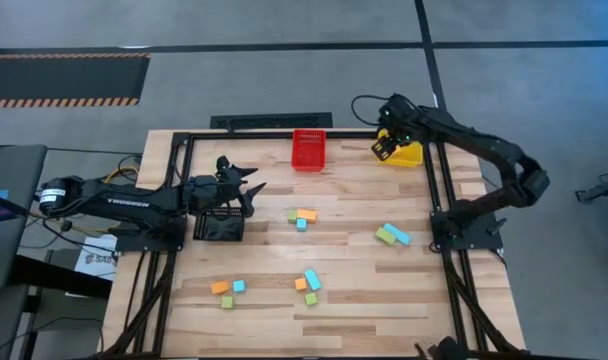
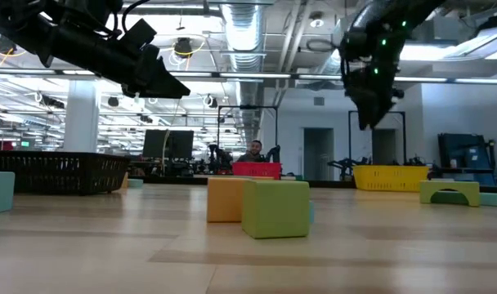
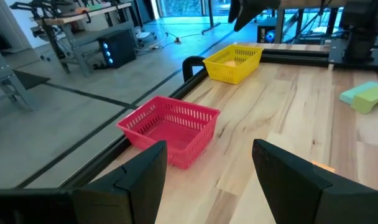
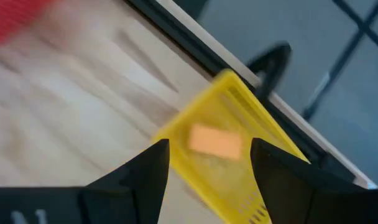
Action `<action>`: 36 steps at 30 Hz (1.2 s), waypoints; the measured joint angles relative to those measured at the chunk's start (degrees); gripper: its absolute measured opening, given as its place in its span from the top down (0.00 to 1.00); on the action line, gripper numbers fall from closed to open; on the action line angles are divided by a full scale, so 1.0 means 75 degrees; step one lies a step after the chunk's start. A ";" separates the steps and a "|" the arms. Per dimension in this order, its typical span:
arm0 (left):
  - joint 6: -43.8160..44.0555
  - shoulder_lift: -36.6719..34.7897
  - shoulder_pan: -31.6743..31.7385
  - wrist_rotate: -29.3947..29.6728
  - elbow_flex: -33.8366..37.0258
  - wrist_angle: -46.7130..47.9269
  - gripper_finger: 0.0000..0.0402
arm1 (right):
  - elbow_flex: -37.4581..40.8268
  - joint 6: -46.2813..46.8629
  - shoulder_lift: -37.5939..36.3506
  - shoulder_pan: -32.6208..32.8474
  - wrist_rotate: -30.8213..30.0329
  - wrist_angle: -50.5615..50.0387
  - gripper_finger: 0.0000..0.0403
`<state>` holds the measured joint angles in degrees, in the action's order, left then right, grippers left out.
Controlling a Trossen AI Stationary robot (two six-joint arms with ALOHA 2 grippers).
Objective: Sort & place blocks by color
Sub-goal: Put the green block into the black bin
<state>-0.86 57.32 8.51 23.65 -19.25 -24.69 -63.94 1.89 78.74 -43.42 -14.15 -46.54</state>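
Drop-off stage: your right pincer hangs over the yellow bin at the counter's far right corner, fingers spread and empty, with an orange block lying inside the bin below it. Left pincer waits released above the counter just beyond the black bin, holding nothing. Remaining blocks sit scattered mid-counter and along the near edge, well apart from the red bin. Next, I'd judge, you lift the right arm clear and reach for another orange piece, likely the central cluster's.
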 joint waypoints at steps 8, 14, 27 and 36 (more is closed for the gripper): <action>0.0003 0.0000 -0.0003 -0.0113 0.0000 0.0019 0.43 | 0.0003 0.0291 -0.0529 0.1901 0.0126 0.0316 0.39; 0.0032 0.0000 -0.0009 -0.0161 0.0000 0.0473 0.43 | 0.0744 0.0347 -0.0563 0.3246 0.0416 0.1710 0.39; -0.0099 0.0000 -0.0015 -0.0173 0.0003 0.0702 0.43 | 0.2027 0.0293 -0.0802 0.5035 0.1353 0.5006 0.39; -0.0079 0.0000 -0.0017 -0.0501 0.0003 0.0627 0.43 | 0.2069 0.0292 -0.0790 0.5663 0.1353 0.5242 0.39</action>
<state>-1.45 57.32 8.38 19.89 -19.22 -19.99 -48.42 4.08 72.82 -0.95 -4.01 -7.22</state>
